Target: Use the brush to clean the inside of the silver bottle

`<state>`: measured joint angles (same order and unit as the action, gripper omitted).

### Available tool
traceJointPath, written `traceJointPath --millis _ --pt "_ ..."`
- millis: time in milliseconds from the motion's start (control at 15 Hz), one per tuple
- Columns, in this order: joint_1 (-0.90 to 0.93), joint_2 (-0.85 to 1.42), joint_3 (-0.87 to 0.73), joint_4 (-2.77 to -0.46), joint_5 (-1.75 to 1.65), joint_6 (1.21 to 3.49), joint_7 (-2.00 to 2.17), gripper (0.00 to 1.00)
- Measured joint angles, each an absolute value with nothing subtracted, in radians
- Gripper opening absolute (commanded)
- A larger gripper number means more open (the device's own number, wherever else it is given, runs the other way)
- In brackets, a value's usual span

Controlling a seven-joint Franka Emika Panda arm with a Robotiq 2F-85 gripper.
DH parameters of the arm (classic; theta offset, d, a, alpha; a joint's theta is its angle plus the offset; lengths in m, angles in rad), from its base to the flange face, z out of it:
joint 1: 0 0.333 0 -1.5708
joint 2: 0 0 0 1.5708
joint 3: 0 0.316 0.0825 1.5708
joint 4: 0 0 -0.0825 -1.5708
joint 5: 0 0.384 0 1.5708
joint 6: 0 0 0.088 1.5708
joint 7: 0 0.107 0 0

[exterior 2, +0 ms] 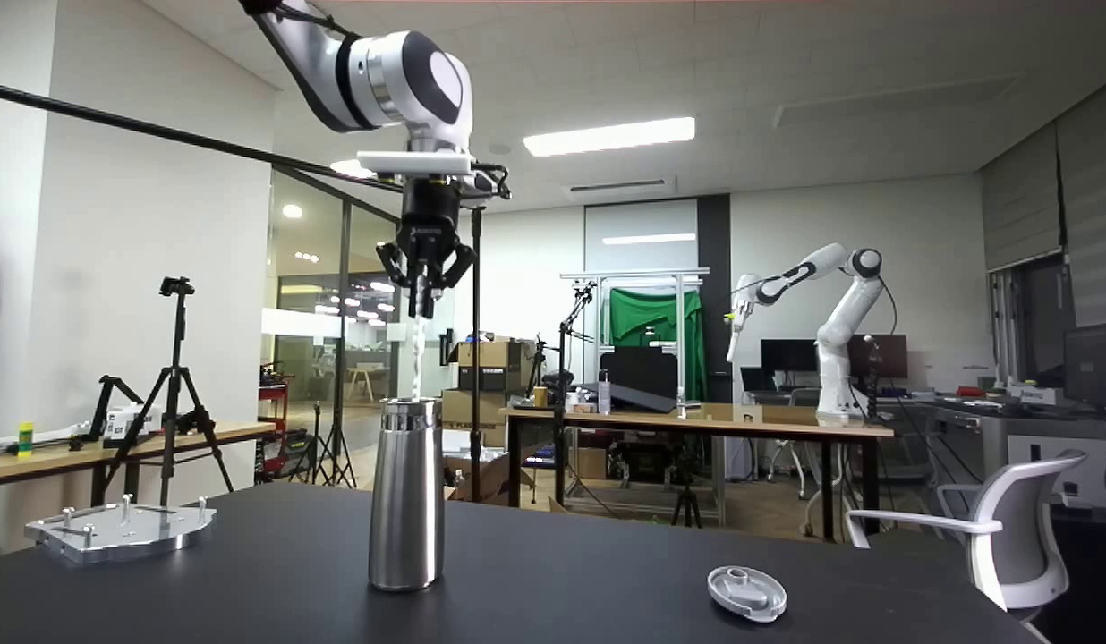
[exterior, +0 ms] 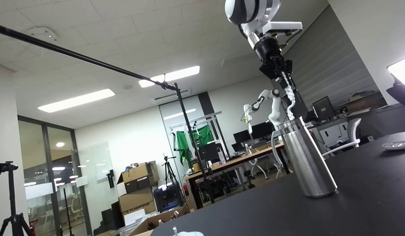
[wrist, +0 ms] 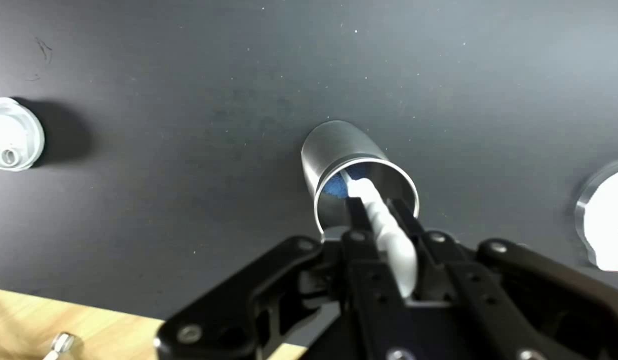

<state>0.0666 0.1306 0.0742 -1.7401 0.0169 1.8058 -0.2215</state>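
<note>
Your black two-fingered hand (exterior 2: 421, 310) is pinched closed on the slender, twisted white bottle brush (exterior 2: 418, 362), whose blue head (wrist: 335, 187) shows inside the mouth of the tall, brushed-silver metal bottle (exterior 2: 407, 510). You have that bottle upright on the flat black counter (exterior 2: 589, 581), with a pale grey, round lid (exterior 2: 747, 593) lying well apart from it.

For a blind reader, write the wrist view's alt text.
A black gripper holds a brush by its white handle, the blue head inside the open silver bottle. The bottle stands on a black table; a pale round piece lies at the left edge.
</note>
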Motion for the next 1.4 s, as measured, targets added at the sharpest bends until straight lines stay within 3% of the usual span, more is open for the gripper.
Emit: traceJointPath --millis 400,1067,1400 --pt "0.067 0.076 0.075 -1.622 -0.007 1.678 -0.223 0.04" --pt "0.064 0.258 0.072 -1.671 -0.017 1.746 -0.224 0.04" --pt "0.071 0.204 0.084 -1.624 -0.026 1.67 -0.248 0.04"
